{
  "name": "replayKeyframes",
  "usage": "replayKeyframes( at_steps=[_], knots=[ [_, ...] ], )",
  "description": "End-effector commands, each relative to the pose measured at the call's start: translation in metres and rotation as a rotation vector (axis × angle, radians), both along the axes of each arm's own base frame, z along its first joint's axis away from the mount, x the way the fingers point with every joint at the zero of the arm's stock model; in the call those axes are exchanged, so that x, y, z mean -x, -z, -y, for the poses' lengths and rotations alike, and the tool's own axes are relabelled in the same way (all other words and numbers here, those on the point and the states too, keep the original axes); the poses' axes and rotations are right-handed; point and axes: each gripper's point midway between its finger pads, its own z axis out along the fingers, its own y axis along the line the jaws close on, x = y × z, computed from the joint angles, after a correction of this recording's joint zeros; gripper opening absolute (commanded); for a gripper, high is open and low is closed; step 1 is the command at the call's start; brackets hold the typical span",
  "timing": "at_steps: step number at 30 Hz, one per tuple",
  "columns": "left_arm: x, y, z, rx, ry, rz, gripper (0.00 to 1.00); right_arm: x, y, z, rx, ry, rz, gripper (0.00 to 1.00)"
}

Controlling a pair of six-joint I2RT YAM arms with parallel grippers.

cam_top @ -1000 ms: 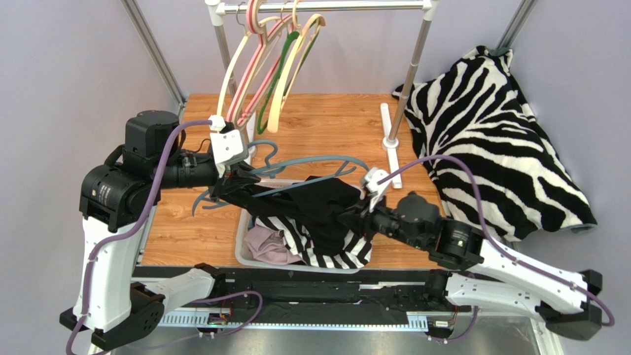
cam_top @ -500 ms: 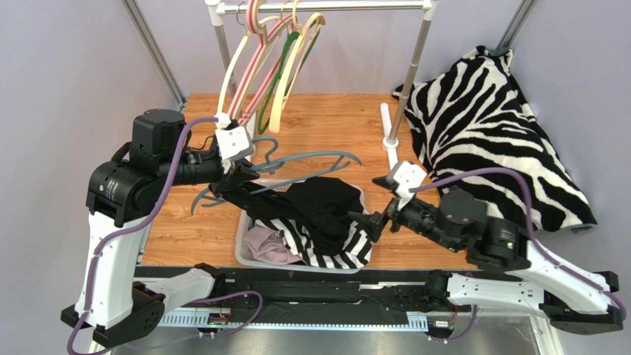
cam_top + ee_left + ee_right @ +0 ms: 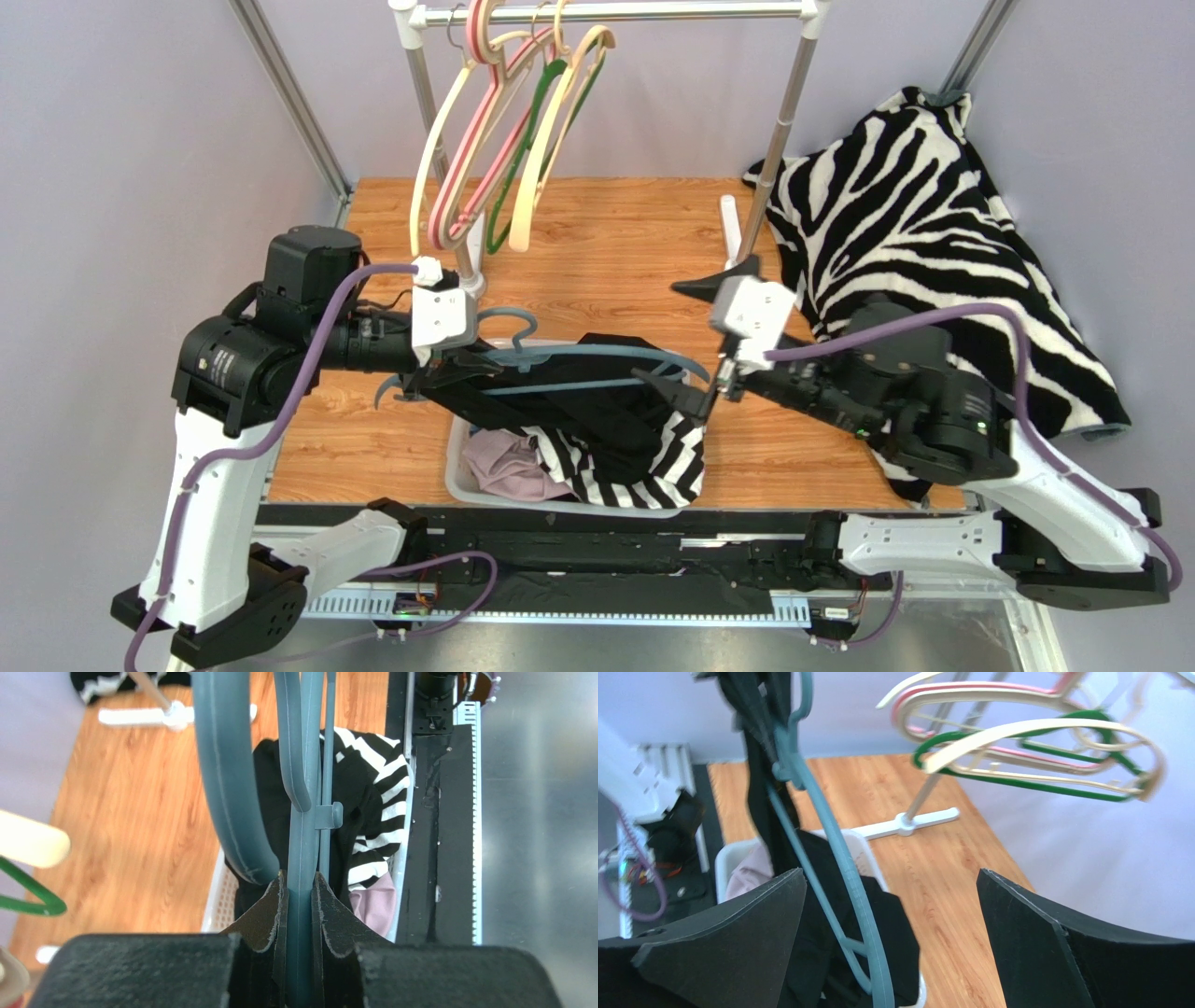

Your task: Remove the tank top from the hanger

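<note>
My left gripper is shut on the left arm of a blue-grey hanger, which lies nearly level over the basket. In the left wrist view the pads squeeze the hanger's arm. The black tank top still drapes from the hanger, sagging into the basket; it also shows in the left wrist view. My right gripper stands wide open at the hanger's right end. In the right wrist view the hanger's arm and the black tank top run between its spread fingers, touching neither.
A white basket below holds a black-and-white striped garment and a pink one. A rail at the back carries several empty hangers. Its post foot stands right of centre. A zebra-print cloth covers the right side.
My right gripper has let go of the black tank top, opened wide and pulled up. My left arm has brought the hanger more level.
</note>
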Motion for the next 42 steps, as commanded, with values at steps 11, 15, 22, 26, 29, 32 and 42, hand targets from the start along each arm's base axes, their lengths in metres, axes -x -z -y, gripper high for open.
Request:
replayKeyframes(
  at_steps=[11, 15, 22, 26, 29, 32, 42],
  knots=[
    [0.06, 0.009, -0.004, 0.02, 0.241, -0.013, 0.0, 0.046, 0.037, -0.028, 0.146, -0.317, -0.078, 0.91],
    [0.058, 0.011, -0.004, 0.014, 0.229, -0.025, 0.0, 0.045, 0.042, -0.033, 0.159, -0.324, -0.102, 0.81],
    [0.039, 0.029, -0.009, -0.055, 0.119, -0.064, 0.0, 0.035, 0.048, -0.043, 0.174, -0.295, -0.12, 0.45],
    [0.035, 0.03, -0.01, -0.068, 0.101, -0.064, 0.0, 0.032, 0.047, -0.047, 0.181, -0.285, -0.127, 0.44],
    [0.034, 0.03, -0.011, -0.071, 0.095, -0.057, 0.0, 0.03, 0.055, -0.052, 0.215, -0.283, -0.145, 0.48],
    [0.035, 0.027, -0.01, -0.066, 0.097, -0.051, 0.0, 0.025, 0.064, -0.056, 0.247, -0.268, -0.163, 0.47],
    [0.044, 0.027, -0.014, -0.077, 0.121, -0.036, 0.0, 0.009, 0.081, -0.038, 0.28, -0.203, -0.221, 0.28]
  ],
)
